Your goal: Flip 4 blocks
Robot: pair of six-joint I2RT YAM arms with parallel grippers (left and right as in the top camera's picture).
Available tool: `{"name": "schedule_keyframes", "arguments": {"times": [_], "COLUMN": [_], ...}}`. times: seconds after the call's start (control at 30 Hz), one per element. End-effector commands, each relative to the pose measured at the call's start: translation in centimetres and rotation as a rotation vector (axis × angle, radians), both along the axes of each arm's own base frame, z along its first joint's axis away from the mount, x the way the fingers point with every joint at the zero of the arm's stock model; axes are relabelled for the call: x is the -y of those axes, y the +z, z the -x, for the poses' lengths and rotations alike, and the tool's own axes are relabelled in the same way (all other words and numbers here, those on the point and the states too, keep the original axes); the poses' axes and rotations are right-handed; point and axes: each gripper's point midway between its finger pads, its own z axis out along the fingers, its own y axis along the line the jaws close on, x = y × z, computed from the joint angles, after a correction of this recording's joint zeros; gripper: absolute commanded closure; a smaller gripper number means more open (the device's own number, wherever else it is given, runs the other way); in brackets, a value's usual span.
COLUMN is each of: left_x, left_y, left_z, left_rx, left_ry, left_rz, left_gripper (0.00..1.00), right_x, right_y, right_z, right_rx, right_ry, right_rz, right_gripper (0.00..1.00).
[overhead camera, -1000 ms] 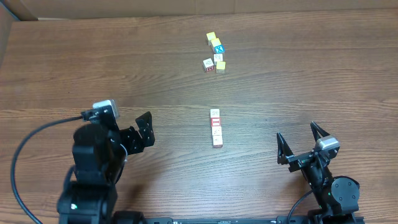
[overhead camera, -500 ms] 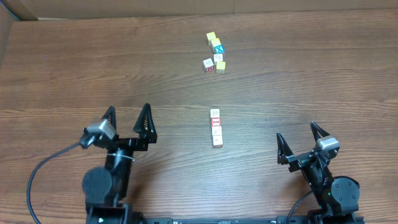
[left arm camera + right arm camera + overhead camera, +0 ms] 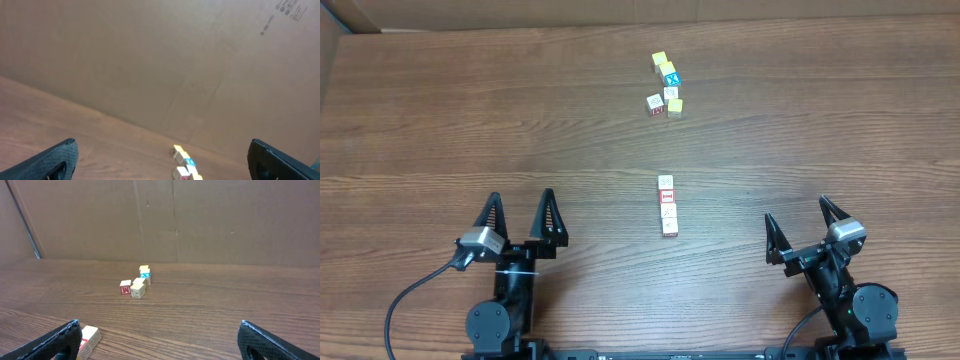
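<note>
Four small picture blocks lie in a tight row at the table's middle, running front to back, with cream faces and one red-framed. Its far end shows low in the right wrist view, just right of the left fingertip. My left gripper stands open near the front left, well left of the row, with nothing between its fingers. My right gripper stands open at the front right, right of the row, also holding nothing. The left wrist view does not show the row.
A loose cluster of other cubes, some yellow-topped, one blue and one with a red M, sits farther back. The right wrist view shows this cluster, and so does the left wrist view. A cardboard wall stands behind the table.
The left arm has turned so that its open gripper points away across the table. The right arm and the blocks have not moved.
</note>
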Motion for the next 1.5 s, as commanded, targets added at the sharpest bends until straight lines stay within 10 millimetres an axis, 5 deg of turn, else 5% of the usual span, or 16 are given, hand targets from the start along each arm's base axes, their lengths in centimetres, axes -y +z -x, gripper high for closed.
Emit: {"name": "schedule_keyframes", "arguments": {"times": [0.0,0.47,0.77,1.47], "left_x": [-0.2,-0.7,0.5,0.4], "left_y": [-0.8,-7.1,-7.1,-7.1], "left_z": [0.1,0.5,0.5,0.5], "left_rx": [-0.013,-0.26,-0.242,-0.245], "left_ry": [0.008,0.039,-0.018,-0.012], "left_rz": [0.008,-0.143,-0.38,-0.364], "left_gripper": [0.0,0.0,0.0,0.0], "right_x": [0.1,0.1,0.1,0.1], "right_y": [-0.3,-0.3,-0.3,-0.3], "right_z": [-0.1,-0.1,-0.1,-0.1], "right_rx": [-0.001,-0.001,-0.001,-0.001], "right_ry": [-0.005,-0.005,-0.005,-0.005], "right_rz": [-0.006,-0.006,-0.006,-0.006], "right_gripper": [0.0,0.0,0.0,0.0]}}
